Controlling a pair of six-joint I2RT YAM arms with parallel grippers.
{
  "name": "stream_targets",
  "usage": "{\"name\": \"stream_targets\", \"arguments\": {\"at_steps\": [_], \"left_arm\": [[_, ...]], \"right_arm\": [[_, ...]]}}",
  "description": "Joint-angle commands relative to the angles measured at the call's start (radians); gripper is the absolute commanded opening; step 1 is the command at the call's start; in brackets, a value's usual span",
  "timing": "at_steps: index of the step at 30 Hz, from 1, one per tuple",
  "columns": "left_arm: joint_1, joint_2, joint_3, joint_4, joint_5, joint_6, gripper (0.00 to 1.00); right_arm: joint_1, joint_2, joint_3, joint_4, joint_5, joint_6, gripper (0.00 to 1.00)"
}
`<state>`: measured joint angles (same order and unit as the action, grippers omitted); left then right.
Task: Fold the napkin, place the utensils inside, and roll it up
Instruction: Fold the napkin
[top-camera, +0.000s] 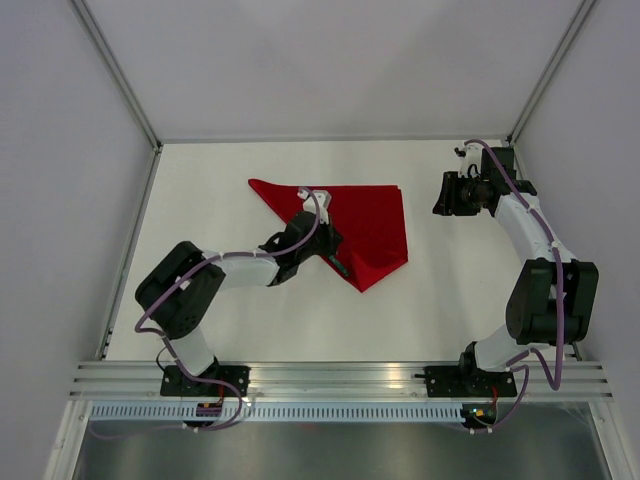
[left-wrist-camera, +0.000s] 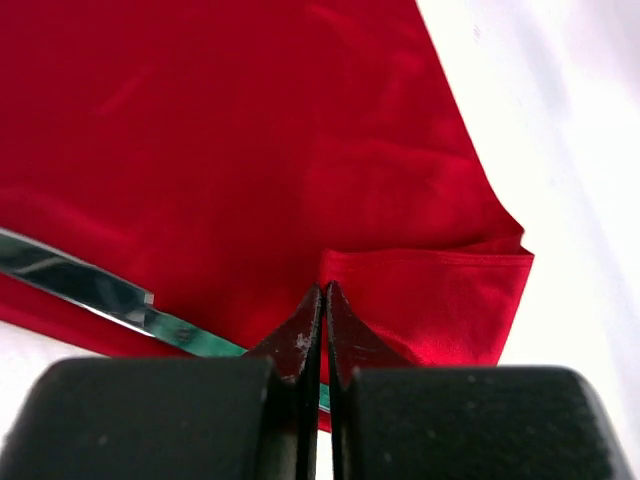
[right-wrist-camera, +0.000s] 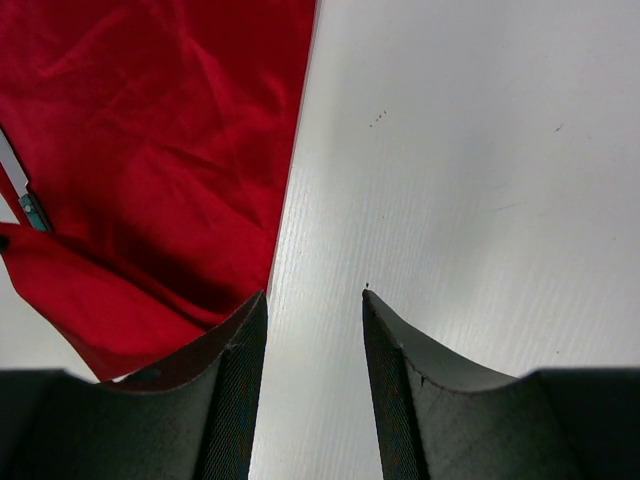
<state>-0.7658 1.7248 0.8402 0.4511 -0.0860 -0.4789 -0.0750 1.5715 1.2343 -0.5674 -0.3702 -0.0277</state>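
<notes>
Napkin: folded to a triangle, mid-table, towards the far side, with a metal utensil across it.
Left gripper: clenched at the near corner; I cannot tell whether it pinches cloth.
Right gripper: released, over the table at the napkin's right edge.

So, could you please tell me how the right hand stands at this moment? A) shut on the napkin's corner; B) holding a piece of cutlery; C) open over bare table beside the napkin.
C: the right hand has its fingers apart with nothing between them, over the white table, with the red napkin off to one side.
</notes>
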Motion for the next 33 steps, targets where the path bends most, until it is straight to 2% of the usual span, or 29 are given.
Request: {"name": "stream_targets", "arguments": {"at_steps": [1, 12, 33], "left_arm": [[0.069, -0.034, -0.001, 0.026, 0.068, -0.11, 0.02], [0.233, 0.002, 0.033, 0.014, 0.137, -0.15, 0.02], [0.35, 0.033, 0.059, -0.023, 0.181, -0.156, 0.02]], "right_arm": [[-0.002, -0.008, -0.001, 0.012, -0.018, 0.0, 0.49], [-0.002, -0.004, 0.001, 0.011, -0.027, -0.003, 0.49], [0.003, 0.001, -0.001, 0.008, -0.035, -0.006, 0.49]]}}
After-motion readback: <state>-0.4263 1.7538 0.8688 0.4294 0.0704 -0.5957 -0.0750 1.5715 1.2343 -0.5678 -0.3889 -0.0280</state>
